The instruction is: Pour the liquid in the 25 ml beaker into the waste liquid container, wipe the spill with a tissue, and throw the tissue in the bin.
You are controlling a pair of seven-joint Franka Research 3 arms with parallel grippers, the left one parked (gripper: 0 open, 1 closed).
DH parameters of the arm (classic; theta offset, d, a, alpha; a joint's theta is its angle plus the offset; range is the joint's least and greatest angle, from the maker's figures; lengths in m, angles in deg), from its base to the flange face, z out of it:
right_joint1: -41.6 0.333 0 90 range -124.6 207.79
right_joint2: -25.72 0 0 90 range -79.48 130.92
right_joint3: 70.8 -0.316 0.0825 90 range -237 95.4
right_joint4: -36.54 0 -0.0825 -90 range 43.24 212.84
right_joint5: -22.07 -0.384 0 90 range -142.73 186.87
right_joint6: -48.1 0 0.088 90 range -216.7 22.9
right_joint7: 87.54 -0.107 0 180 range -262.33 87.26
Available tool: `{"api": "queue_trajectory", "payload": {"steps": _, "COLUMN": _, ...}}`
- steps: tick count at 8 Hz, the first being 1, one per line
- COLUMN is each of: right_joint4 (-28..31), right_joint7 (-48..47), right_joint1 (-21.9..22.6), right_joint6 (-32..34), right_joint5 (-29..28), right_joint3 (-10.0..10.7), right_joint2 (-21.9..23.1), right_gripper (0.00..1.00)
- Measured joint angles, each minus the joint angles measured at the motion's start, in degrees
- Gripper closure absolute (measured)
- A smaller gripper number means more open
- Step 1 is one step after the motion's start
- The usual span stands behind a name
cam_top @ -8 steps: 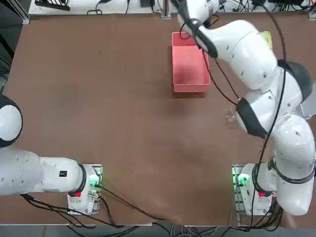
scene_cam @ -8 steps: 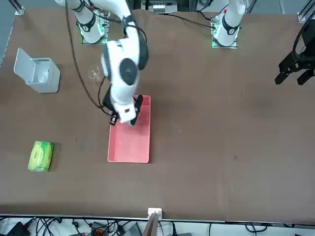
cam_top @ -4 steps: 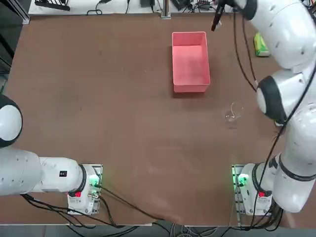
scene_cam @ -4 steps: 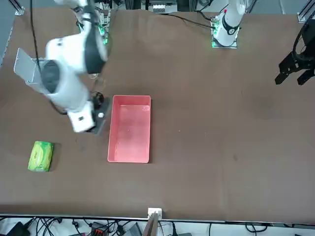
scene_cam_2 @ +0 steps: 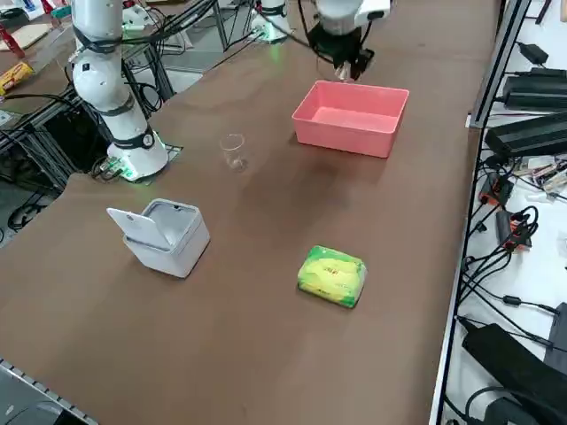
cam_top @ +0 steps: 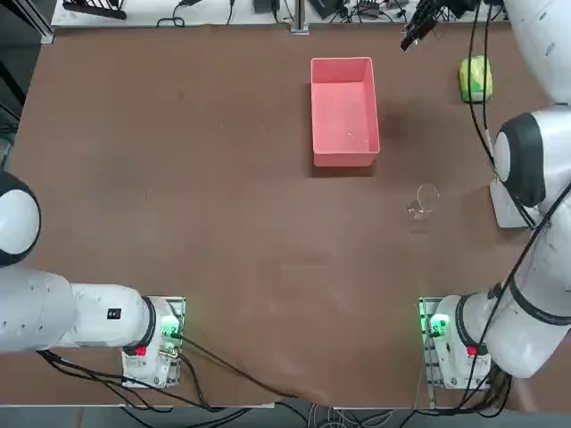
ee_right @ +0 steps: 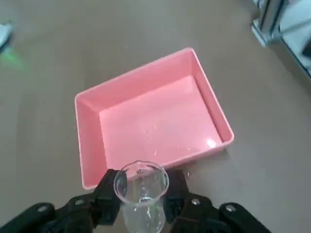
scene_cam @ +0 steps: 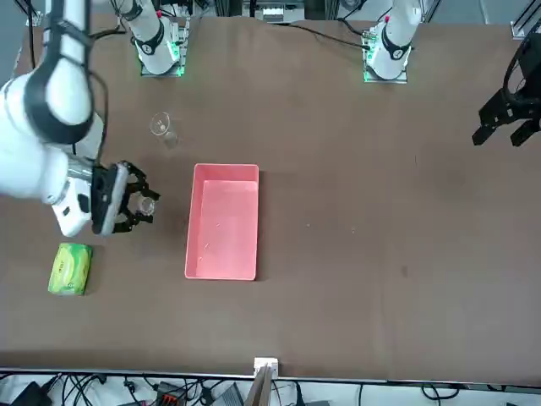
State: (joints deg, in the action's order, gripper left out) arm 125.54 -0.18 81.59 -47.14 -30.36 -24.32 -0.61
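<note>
The right gripper (ee_right: 142,204) holds the 25 ml beaker (ee_right: 141,194) upright between its fingers (ee_right: 108,191), raised beside the pink waste liquid container (ee_right: 90,148) (droplets only on its floor). A larger glass beaker (cam_top: 425,200) stands apart on the tabletop (cam_top: 223,205). The bin (scene_cam_2: 164,235) is open.

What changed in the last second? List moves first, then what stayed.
The right gripper, clamping the tiny clear glass beaker, swung from above the rectangular pink plastic tray out to the robot's right, clear of it. The tray, larger clear glass beaker, pale grey square bin and green tissue pack stayed put.
</note>
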Motion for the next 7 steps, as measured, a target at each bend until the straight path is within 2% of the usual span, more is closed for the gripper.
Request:
{"api": "queue_trajectory", "payload": {"steps": 3, "right_joint4": 9.26, "right_joint7": 21.63, "right_joint1": -5.78, "right_joint6": 2.74, "right_joint5": -11.42, "right_joint3": -0.14, "right_joint2": 0.04, "right_gripper": 0.53}}
{"api": "queue_trajectory", "payload": {"steps": 7, "right_joint4": 16.49, "right_joint7": 40.87, "right_joint1": -12.21, "right_joint6": 7.25, "right_joint5": -17.74, "right_joint3": -0.46, "right_joint2": -0.5, "right_gripper": 0.53}}
